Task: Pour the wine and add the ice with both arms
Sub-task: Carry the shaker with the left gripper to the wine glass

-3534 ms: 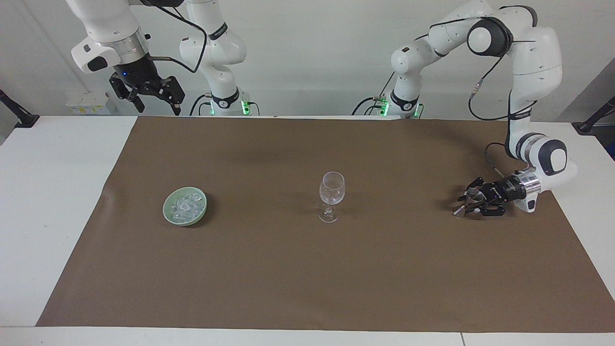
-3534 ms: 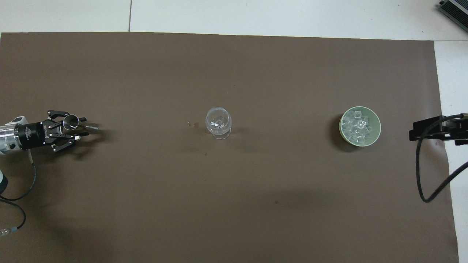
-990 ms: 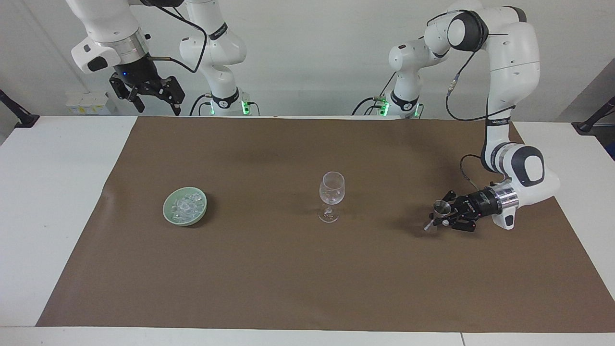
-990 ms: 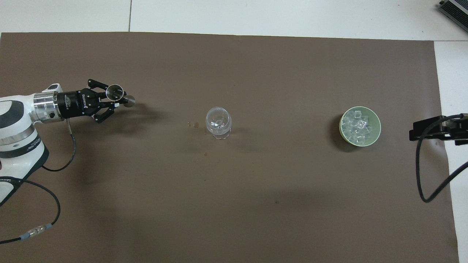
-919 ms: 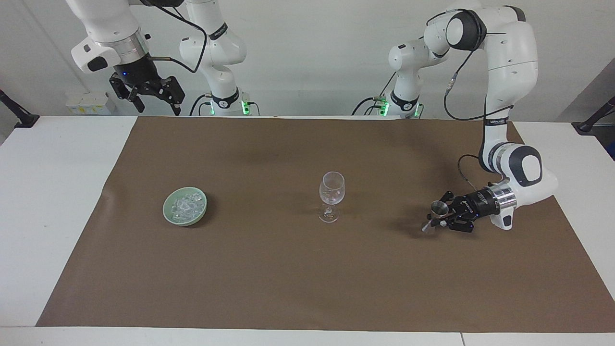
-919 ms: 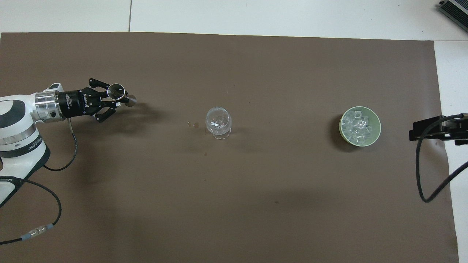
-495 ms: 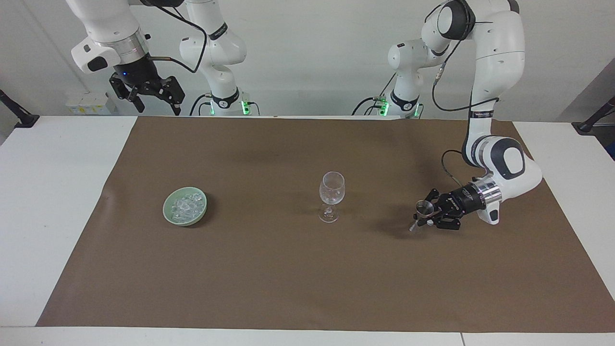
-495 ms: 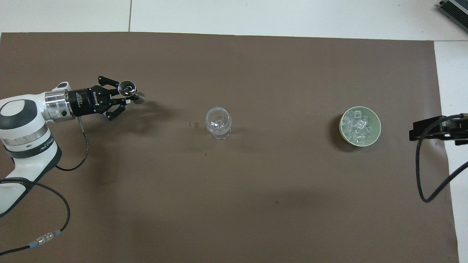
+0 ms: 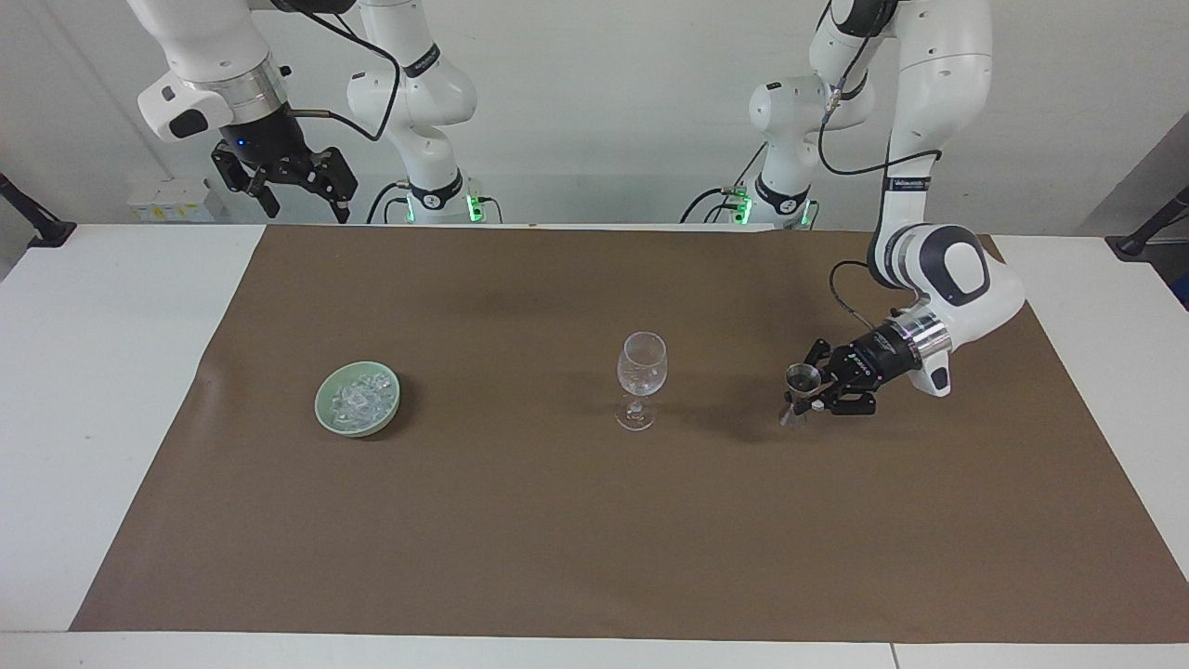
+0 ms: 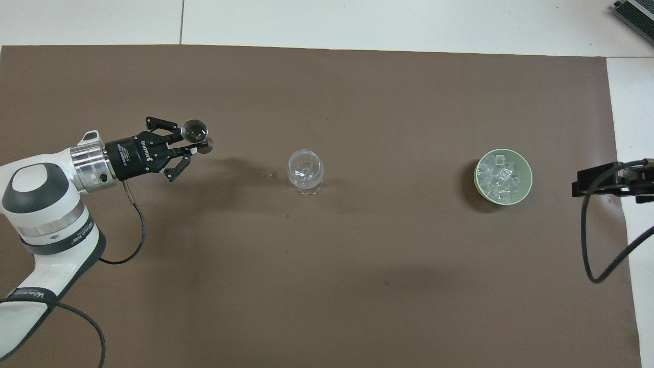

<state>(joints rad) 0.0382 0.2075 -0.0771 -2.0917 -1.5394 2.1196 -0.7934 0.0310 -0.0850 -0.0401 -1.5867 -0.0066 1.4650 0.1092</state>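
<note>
A clear wine glass (image 9: 642, 367) (image 10: 305, 169) stands upright at the middle of the brown mat. My left gripper (image 9: 816, 397) (image 10: 191, 145) is shut on a small metal jigger (image 9: 801, 388) (image 10: 195, 132), held upright well above the mat, toward the left arm's end from the glass. No wine shows, and I cannot tell what the jigger holds. The ice (image 9: 362, 398) (image 10: 501, 176) lies in a pale green bowl (image 9: 321, 405) (image 10: 478, 180) toward the right arm's end. My right gripper (image 9: 305, 206) waits open, high over the table's edge by the robots.
A brown mat (image 9: 594, 539) covers most of the white table. A few small dark drops (image 10: 271, 175) mark the mat beside the glass. A black part of the right arm with a looping cable (image 10: 592, 245) shows at the overhead view's edge.
My left gripper has carried the jigger toward the wine glass and a little higher off the mat. The right arm, glass and bowl have not moved.
</note>
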